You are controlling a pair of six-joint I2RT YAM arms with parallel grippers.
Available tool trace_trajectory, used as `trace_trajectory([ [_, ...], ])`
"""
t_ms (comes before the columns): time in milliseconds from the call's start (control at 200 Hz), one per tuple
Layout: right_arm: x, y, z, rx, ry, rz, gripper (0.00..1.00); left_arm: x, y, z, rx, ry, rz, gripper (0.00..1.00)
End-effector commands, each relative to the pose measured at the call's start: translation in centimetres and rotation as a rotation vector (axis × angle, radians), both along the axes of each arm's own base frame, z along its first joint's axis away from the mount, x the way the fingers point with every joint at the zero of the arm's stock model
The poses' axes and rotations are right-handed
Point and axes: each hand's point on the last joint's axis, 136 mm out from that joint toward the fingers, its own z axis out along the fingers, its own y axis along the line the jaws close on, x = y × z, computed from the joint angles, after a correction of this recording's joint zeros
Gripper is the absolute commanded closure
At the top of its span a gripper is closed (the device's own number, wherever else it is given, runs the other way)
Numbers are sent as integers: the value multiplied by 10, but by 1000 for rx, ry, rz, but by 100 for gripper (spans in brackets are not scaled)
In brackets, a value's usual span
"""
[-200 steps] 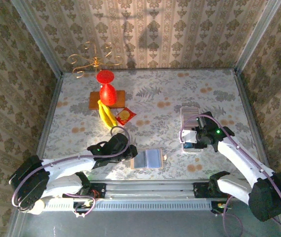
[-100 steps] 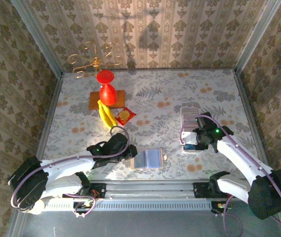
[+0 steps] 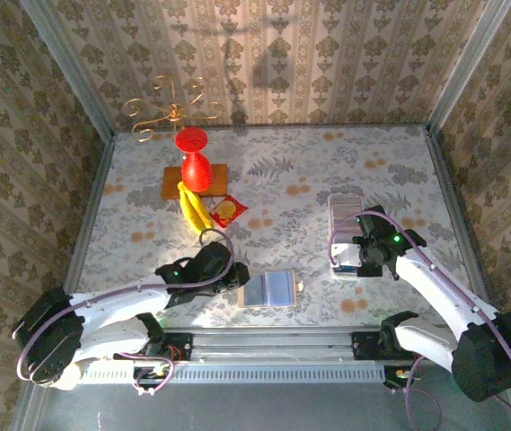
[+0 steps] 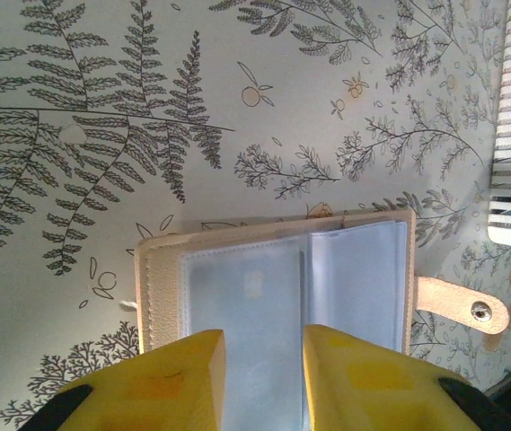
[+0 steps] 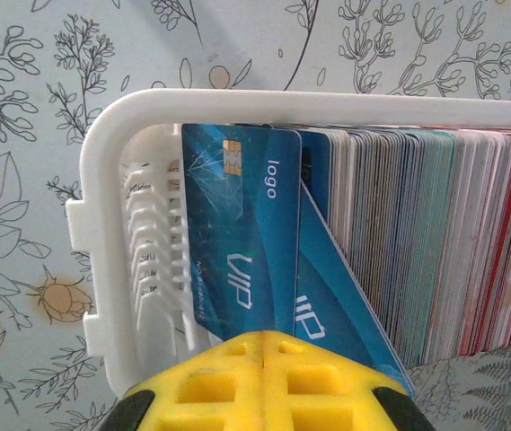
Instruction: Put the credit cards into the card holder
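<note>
- The left gripper [image 4: 262, 348] is narrowly open. A slim gap separates its two yellow fingers [image 4: 179, 375].
- The card holder [image 4: 246, 301] lies open and flat on the table [image 3: 300, 171], partly under those fingertips and reaching ahead of them. Its clear sleeves face up, and its middle fold shows in the gap between the fingers. I cannot tell whether the fingers touch it.
- The holder's strap [image 4: 444, 301] sticks out flat to the right of this gripper, with a small round snap [image 4: 480, 311] near its end.
- The right gripper [image 5: 264, 352] is closed, its yellow fingers pressed together with no gap, at one end of a white ribbed tray [image 5: 116, 224].
- Straight ahead of its tips stands the front blue card [image 5: 237, 242], marked "logo" and "VIP". It stands beside the tray's rounded end wall, and its lower edge runs down behind the fingertips. I cannot tell whether the card is pinched between them.
- Just to the right, a second blue card [image 5: 336, 305] leans at a slant, with its lower end beside the fingers.
- Further right, a tight row of cards [image 5: 435, 242] stands on edge in the tray.
- From above, the card holder lies between the two grippers, just beside the left one and well apart from the right one.
- Far ahead of the left gripper sit bananas [image 3: 194, 208], a red vase [image 3: 195, 166] and a snack packet [image 3: 227, 210].
</note>
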Motion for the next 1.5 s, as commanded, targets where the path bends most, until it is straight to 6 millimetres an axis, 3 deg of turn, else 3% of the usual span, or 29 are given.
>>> trace_trajectory([
  [0, 4, 2, 17, 19, -22, -4, 88, -1, 8, -4, 24, -2, 13, 71],
  [125, 15, 8, 32, 74, -52, -8, 70, -1, 10, -1, 23, -9, 16, 71],
  [220, 23, 12, 38, 118, -52, -5, 41, -1, 13, 0, 20, -12, 22, 71],
  [285, 20, 16, 42, 152, -16, 15, 32, -1, 15, 1, 15, -13, 26, 71],
  [410, 21, 25, 52, 237, 43, 16, 24, 1, 16, 5, 4, -20, 28, 71],
  [595, 22, 26, 58, 267, 136, 15, 24, 2, 14, 13, -17, -30, 12, 71],
  [880, 12, 3, 28, 147, 262, -21, 28, 1, 9, 14, -24, -28, -27, 71],
  [1130, 19, -18, 7, 39, 218, -34, 34, 0, 4, 11, -31, -13, -57, 71],
  [1495, 34, -21, 5, 10, 210, -54, 42, 4, -3, 17, -31, -11, -100, 72],
])
